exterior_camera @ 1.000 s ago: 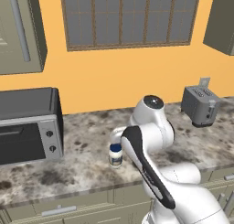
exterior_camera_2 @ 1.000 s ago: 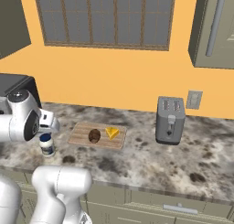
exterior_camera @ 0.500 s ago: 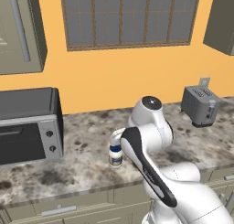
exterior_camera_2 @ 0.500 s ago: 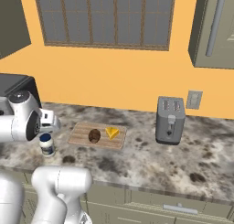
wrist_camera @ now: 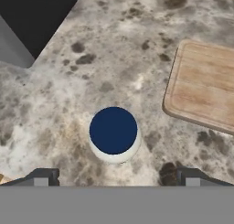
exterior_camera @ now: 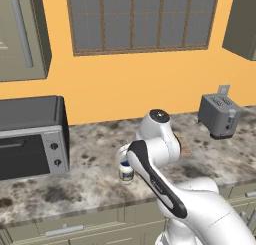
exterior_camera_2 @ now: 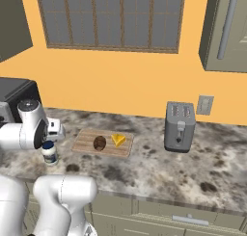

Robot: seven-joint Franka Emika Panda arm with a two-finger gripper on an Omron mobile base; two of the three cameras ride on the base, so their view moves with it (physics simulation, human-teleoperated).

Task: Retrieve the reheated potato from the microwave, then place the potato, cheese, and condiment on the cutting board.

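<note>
The condiment [wrist_camera: 113, 132], a white jar with a dark blue lid, stands upright on the speckled counter, also seen at the counter's front [exterior_camera: 126, 171] [exterior_camera_2: 48, 153]. My gripper [wrist_camera: 116, 177] hangs open directly above it, one finger on each side, nothing held and no contact. From the right, the hand [exterior_camera_2: 52, 134] sits just over the lid. The potato [exterior_camera_2: 99, 143] and the yellow cheese [exterior_camera_2: 118, 140] lie side by side on the cutting board [exterior_camera_2: 84, 144], whose near corner [wrist_camera: 205, 90] lies a short way from the jar. The microwave is out of view.
A grey toaster oven with two knobs [exterior_camera: 30, 141] stands left of the jar; its dark corner [wrist_camera: 27, 17] reaches into the hand view. A silver toaster [exterior_camera_2: 179, 126] [exterior_camera: 218, 115] sits at the right against the orange wall. Cabinets hang above both ends.
The arm has eased slightly down and left over the jar. The jar, potato and cheese have not moved, and the jaws stay open.
</note>
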